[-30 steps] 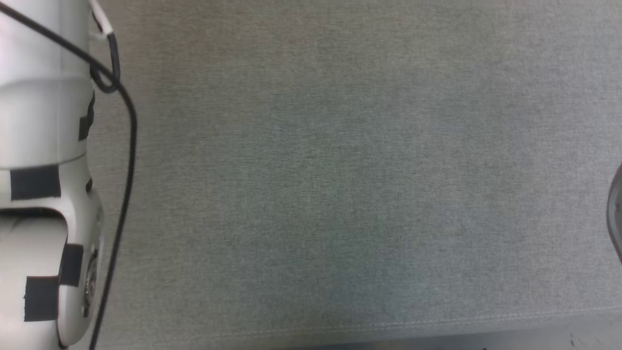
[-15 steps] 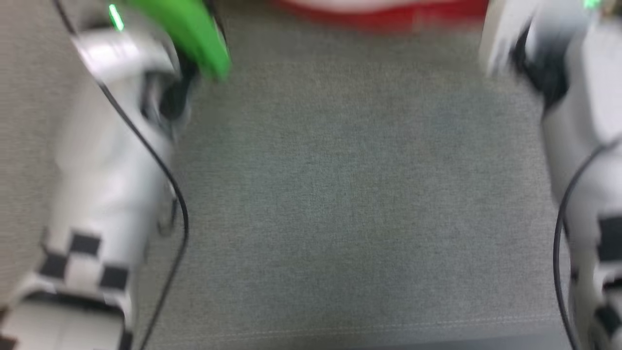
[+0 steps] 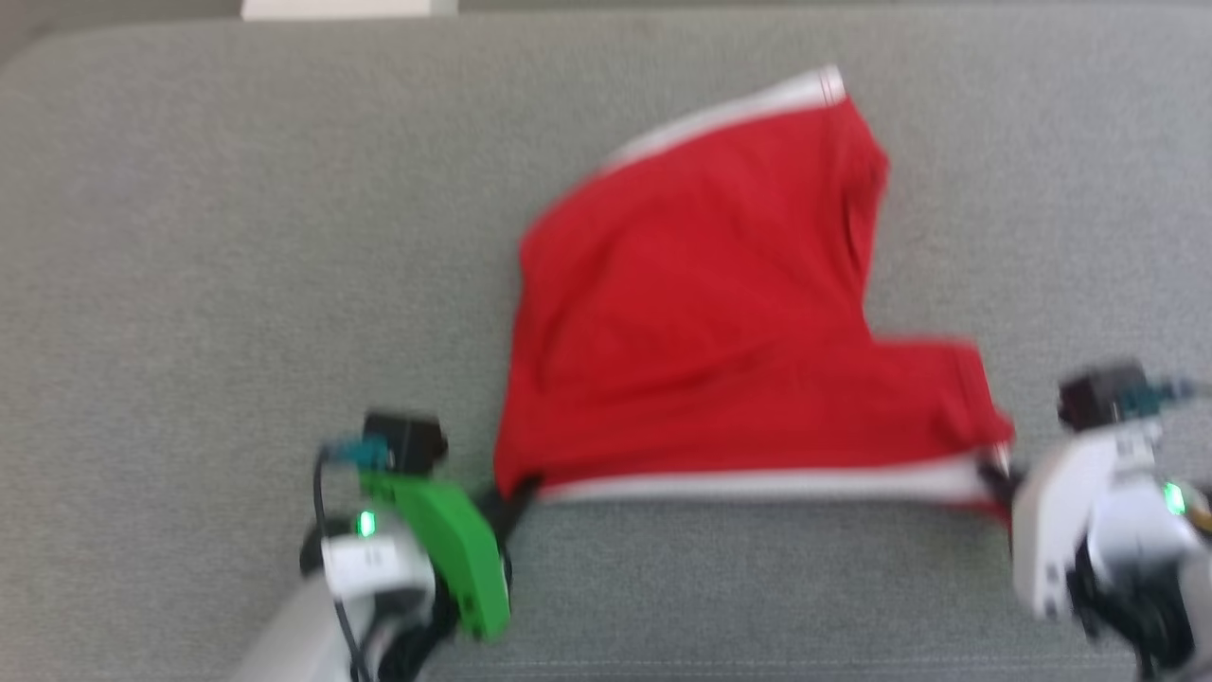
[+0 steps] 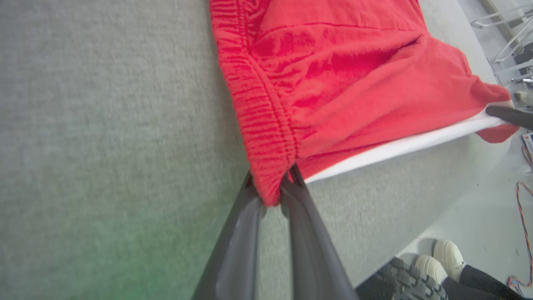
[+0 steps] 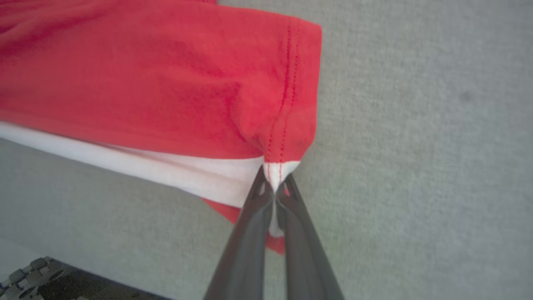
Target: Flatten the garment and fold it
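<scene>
Left gripper (image 4: 271, 189) tight on garment (image 4: 354, 83) waistband corner, right gripper (image 5: 275, 183) tight on hem corner

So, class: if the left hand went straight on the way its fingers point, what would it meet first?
The red shorts; the left hand grips their waistband corner, so likely more of that fabric.

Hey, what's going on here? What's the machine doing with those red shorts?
A two-armed robot is handling small bright red shorts with white side stripes, which lie on a grey fabric-covered surface. Its left tool is shut on a corner of the gathered waistband. Its right tool is shut on the white-striped corner of a leg hem. The near edge runs straight between the two tools. The shorts look spread out and not yet folded.
</scene>
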